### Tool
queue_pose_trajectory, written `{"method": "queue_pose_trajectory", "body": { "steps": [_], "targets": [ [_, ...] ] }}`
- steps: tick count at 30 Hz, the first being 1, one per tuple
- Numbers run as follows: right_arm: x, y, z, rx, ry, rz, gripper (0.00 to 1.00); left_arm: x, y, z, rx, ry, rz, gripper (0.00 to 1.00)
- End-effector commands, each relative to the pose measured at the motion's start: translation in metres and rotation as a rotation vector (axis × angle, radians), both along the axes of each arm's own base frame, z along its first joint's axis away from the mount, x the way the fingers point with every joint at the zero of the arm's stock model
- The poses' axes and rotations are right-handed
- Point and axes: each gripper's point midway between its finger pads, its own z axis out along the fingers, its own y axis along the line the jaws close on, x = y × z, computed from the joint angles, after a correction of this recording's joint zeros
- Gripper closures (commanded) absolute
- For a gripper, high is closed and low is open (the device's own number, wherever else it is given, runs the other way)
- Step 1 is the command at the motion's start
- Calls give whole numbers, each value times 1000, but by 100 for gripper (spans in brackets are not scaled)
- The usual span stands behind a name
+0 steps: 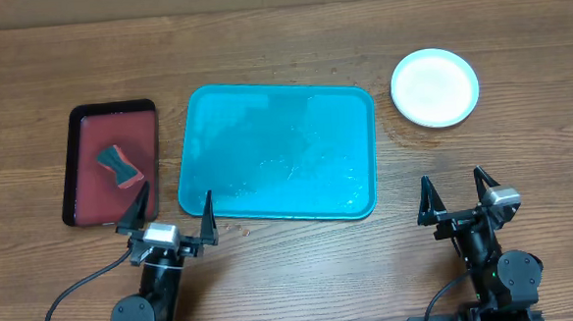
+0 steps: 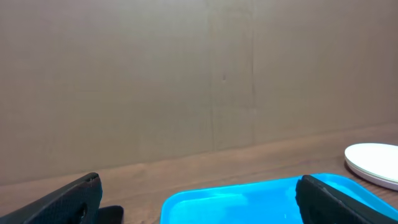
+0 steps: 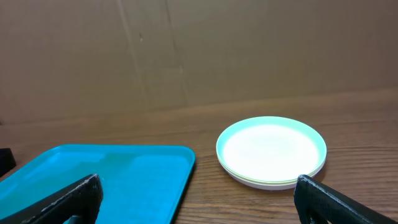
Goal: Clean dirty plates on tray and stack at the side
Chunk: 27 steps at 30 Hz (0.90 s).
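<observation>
Overhead, the tray [image 1: 276, 151], just ahead of the left gripper [image 1: 175, 208], carries no plate. The plates [image 1: 435, 87] sit stacked on the desk [image 1: 312, 267] ahead of the right gripper [image 1: 452, 184], so the job looks finished. Both grippers stand wide, holding nothing. The left wrist view cuts the stack off at its right edge. The right wrist view shows layered rims, but their count is unclear.

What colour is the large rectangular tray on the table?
Turquoise-blue; the large rectangular plastic tray shows best in the overhead view.
</observation>
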Motion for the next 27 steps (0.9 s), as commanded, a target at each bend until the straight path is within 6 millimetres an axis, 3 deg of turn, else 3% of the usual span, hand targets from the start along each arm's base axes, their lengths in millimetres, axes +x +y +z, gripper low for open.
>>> {"method": "queue_pose_trajectory", "body": {
  "steps": [1, 11, 27],
  "targets": [
    [0, 0, -2, 0, -3, -2, 0, 1, 4, -5, 7, 12, 34, 0],
    [0, 0, -2, 0, -3, -2, 0, 7, 24, -68, -10, 273, 162, 0],
    [0, 0, -2, 0, -3, -2, 0, 7, 33, -69, 4, 273, 214, 0]
  ]
}}
